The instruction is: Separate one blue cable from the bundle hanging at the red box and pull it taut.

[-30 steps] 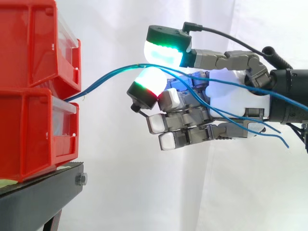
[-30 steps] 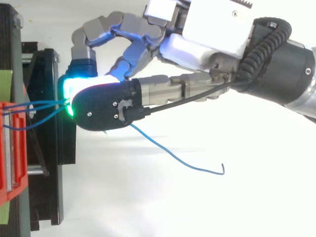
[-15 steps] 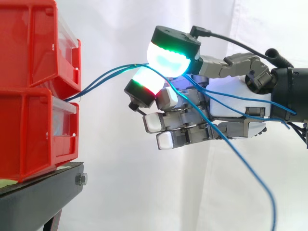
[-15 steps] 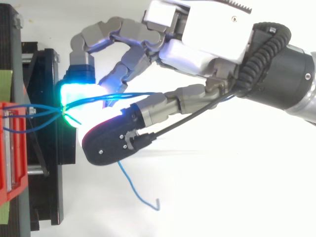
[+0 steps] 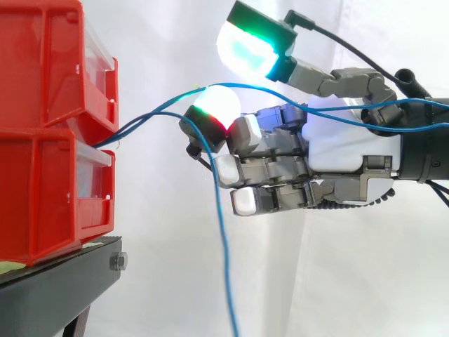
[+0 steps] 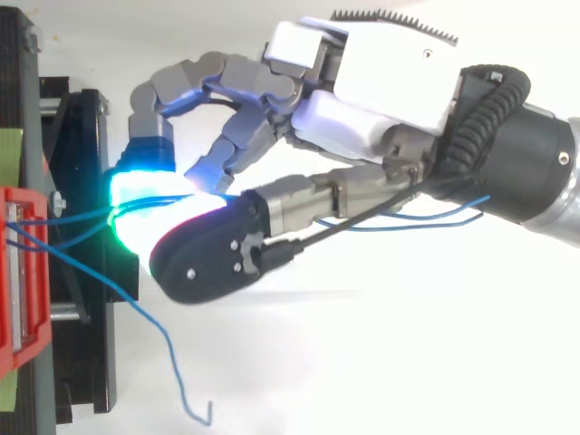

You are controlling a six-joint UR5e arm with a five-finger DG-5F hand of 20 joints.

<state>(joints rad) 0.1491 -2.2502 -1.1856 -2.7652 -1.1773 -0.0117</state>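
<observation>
Cables, thin and blue [image 5: 133,125], run from the stacked red plastic box [image 5: 49,175] over one glowing fingertip [image 5: 217,105] of the grey robot hand [image 5: 344,151]. Its thumb stands clear, so nothing is pinched, and one strand [image 5: 224,267] hangs down. From above, several strands [image 6: 63,217] meet at that pad. With none gripped, a pull would likely let them all slip off.

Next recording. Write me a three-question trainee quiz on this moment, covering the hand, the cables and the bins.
1. True or false: the hand's thumb pad pinches the blue cables against a finger.
2. One cable runs apart from the others. It: A) hangs down past the hand; B) lies in the top bin; C) is knotted.
3. Fill in: the cables come out between two red ___.
Key: 1 false, the thumb pad is lifted clear; 2 A; 3 bins.
</observation>
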